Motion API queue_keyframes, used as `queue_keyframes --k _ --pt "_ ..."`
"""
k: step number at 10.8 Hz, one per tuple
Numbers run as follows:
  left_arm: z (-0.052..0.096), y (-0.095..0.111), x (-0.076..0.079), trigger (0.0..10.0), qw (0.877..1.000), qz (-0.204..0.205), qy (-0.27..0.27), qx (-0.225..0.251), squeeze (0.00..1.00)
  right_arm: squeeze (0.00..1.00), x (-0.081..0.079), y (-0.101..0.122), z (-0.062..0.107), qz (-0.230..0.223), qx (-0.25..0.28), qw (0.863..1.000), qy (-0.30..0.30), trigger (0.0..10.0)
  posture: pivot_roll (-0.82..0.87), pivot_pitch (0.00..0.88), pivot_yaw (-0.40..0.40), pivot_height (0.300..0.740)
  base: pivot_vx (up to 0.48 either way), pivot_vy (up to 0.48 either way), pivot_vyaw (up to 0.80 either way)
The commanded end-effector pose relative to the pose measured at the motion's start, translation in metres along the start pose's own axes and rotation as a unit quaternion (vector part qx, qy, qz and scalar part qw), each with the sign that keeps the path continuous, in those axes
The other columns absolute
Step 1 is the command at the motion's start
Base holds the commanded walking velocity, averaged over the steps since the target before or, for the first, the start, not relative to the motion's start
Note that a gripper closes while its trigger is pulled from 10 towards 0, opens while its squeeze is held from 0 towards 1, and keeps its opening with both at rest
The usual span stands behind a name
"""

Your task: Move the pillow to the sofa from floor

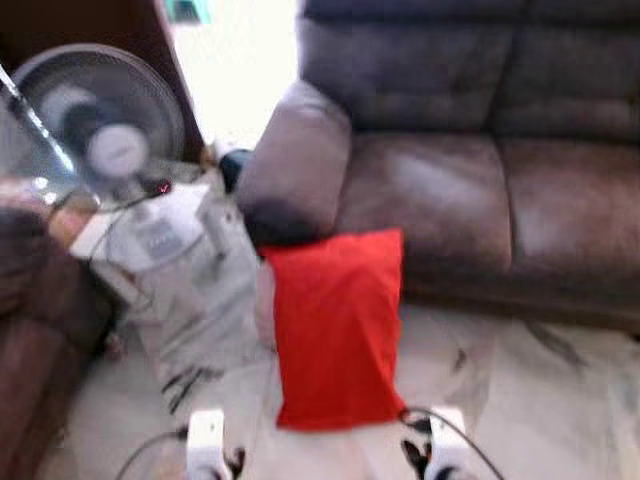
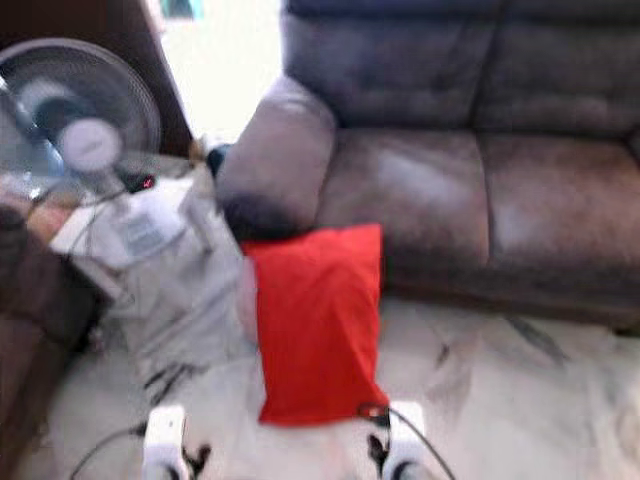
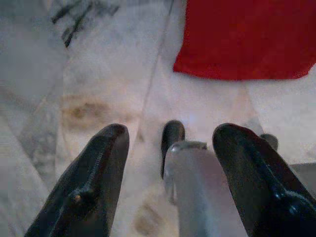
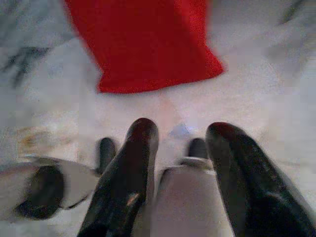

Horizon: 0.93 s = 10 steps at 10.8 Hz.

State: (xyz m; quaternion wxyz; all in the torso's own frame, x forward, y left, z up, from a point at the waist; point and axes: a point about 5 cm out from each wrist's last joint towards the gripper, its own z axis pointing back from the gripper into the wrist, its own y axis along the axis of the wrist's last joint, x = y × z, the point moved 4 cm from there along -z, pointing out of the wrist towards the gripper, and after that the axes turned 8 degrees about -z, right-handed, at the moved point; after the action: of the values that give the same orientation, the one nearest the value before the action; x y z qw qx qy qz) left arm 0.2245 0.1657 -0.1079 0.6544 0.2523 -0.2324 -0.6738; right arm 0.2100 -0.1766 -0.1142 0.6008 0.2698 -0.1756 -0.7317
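Note:
A red pillow (image 1: 335,330) lies on the pale marble floor, its far edge leaning against the front of the brown leather sofa (image 1: 470,170). Both arms hang low at the bottom of the eye views, just short of the pillow's near edge. My left gripper (image 3: 173,131) is open above bare floor, and the pillow's near corner (image 3: 247,39) is ahead of it. My right gripper (image 4: 182,126) is open too, with the pillow's near edge (image 4: 148,44) ahead of its fingers. Neither gripper touches the pillow.
A standing fan (image 1: 100,120) is at the left, beside the sofa's armrest (image 1: 290,160). Below the fan sits its white base, with grey marble floor between it and the pillow. A dark armchair (image 1: 35,340) fills the far left. Open marble floor (image 1: 540,400) lies to the right.

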Motion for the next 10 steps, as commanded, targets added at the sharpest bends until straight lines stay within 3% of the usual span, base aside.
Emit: queue_keyframes --k 1,2,4,6,8,10 --pt "0.003 -0.014 -0.008 10.0 1.0 0.006 0.005 -0.016 0.0 0.0 -0.001 -0.005 0.0 -0.003 -0.006 1.0 0.0 10.0 0.15 0.149 0.038 0.74 0.0 0.0 0.0" --pt "0.004 -0.014 -0.014 10.0 1.0 0.008 0.008 -0.014 0.0 0.0 -0.001 -0.005 0.0 -0.002 -0.007 1.0 0.0 10.0 0.15 0.151 0.037 0.74 0.0 0.36 0.0" --pt "0.007 -0.017 -0.04 10.0 1.0 0.011 0.018 -0.014 0.0 0.0 0.0 -0.005 0.0 -0.001 -0.008 1.0 0.0 10.0 0.15 0.158 0.036 0.74 0.0 0.399 0.0" --pt "0.01 -0.022 -0.05 10.0 0.999 0.007 0.024 -0.021 0.0 0.0 0.0 -0.005 0.0 -0.002 -0.008 1.0 0.0 10.0 0.15 0.164 0.037 0.74 0.0 0.0 0.0" --pt "0.01 -0.022 -0.05 10.0 0.999 0.006 0.024 -0.022 0.0 0.0 -0.001 -0.005 0.0 -0.002 -0.007 1.0 0.0 10.0 0.15 0.166 0.037 0.74 0.0 0.0 0.0" --pt "0.009 -0.023 -0.039 10.0 0.999 0.007 0.018 -0.025 0.0 0.0 -0.001 -0.005 0.0 -0.002 -0.007 1.0 0.0 10.0 0.15 0.168 0.039 0.74 0.0 0.0 0.0"
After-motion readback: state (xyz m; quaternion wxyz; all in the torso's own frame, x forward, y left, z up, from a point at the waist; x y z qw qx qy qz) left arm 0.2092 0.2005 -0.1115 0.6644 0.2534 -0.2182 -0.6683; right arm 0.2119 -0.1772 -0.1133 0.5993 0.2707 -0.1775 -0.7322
